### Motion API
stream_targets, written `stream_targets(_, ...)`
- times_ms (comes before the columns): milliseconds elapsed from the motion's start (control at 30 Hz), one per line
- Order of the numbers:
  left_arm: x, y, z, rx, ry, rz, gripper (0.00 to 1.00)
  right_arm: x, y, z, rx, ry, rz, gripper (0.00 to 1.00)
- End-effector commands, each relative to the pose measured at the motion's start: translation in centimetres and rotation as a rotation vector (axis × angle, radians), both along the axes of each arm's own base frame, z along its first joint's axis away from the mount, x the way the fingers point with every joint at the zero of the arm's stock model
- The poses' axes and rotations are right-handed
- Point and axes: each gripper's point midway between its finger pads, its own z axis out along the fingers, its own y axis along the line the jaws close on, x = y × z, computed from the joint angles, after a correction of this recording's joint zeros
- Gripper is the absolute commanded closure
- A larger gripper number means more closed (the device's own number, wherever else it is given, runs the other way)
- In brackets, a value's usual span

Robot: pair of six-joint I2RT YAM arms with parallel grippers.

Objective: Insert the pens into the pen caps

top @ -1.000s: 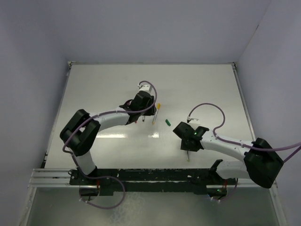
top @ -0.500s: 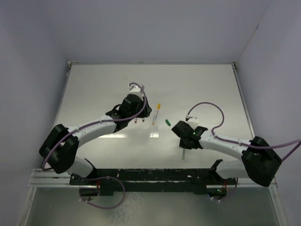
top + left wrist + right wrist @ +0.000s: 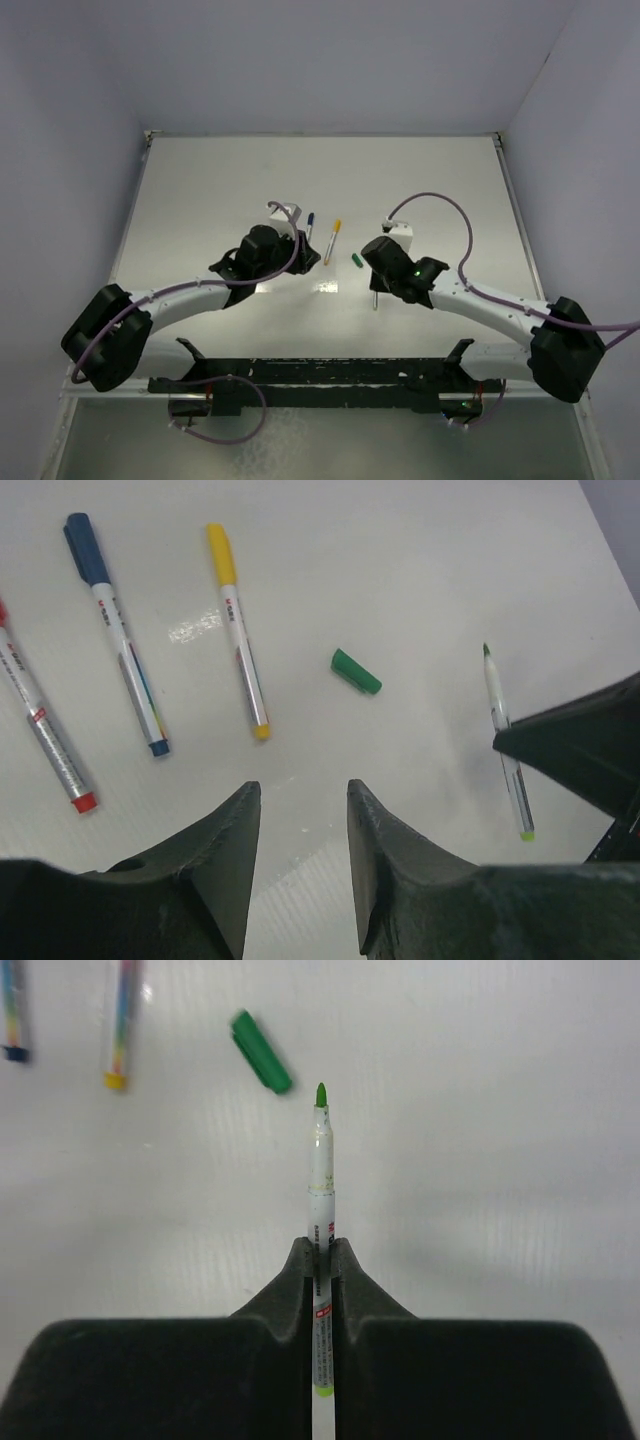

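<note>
A white table [image 3: 200,180] sits between pale lilac walls [image 3: 320,60].

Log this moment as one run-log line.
left gripper: open, empty | right gripper: shut on green pen | green cap: loose, apart from pen tip | capped: yellow pen, blue pen

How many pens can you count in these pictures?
4. Red pen at the left wrist view's left edge, blue-capped pen beside it, yellow-capped pen next, uncapped green pen gripped in the right hand. More may be hidden from view.
</note>
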Motion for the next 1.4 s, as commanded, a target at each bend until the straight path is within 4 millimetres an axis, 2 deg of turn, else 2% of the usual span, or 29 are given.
stream_targets(0,-1.2,-2.4,4.3,-0.169,-0.157,-0.156,0.57,5.1,2.5,7.3,0.092,-0.286,0.038,1.00)
stream_targets(133,-2.8,-3.2,4.9,-0.265,-0.192,-0.241,0.55,6.8,4.2,10.0,0.171,-0.402,0.068,1.00)
stream_targets(300,-3.5,-4.3,5.2,-0.323,-0.185,-0.296,0.54,7.6,6.4,11.7,0.283,-0.489,0.121,1.00)
stream_targets(467,-3.6,-5.2,6.0,-0.381,-0.190,-0.334,0.52,7.7,7.8,11.9,0.349,-0.529,0.168,1.00)
stream_targets(833,-2.7,-6.7,5.2,-0.401,-0.154,-0.355,0.49,8.0,9.8,12.9,0.439,-0.579,0.227,1.00)
stream_targets(1133,-2.2,-7.0,5.2,-0.408,-0.160,-0.343,0.50,7.7,10.6,12.3,0.451,-0.555,0.258,1.00)
stream_targets(1233,-2.1,-7.1,5.3,-0.415,-0.164,-0.344,0.54,7.7,10.5,12.1,0.449,-0.552,0.259,1.00)
stream_targets(1333,-2.1,-7.1,5.2,-0.421,-0.164,-0.348,0.65,7.6,10.5,12.0,0.452,-0.548,0.258,1.00)
stream_targets(1367,-2.1,-7.2,5.2,-0.422,-0.165,-0.347,0.72,7.6,10.6,12.0,0.452,-0.548,0.259,1.00)
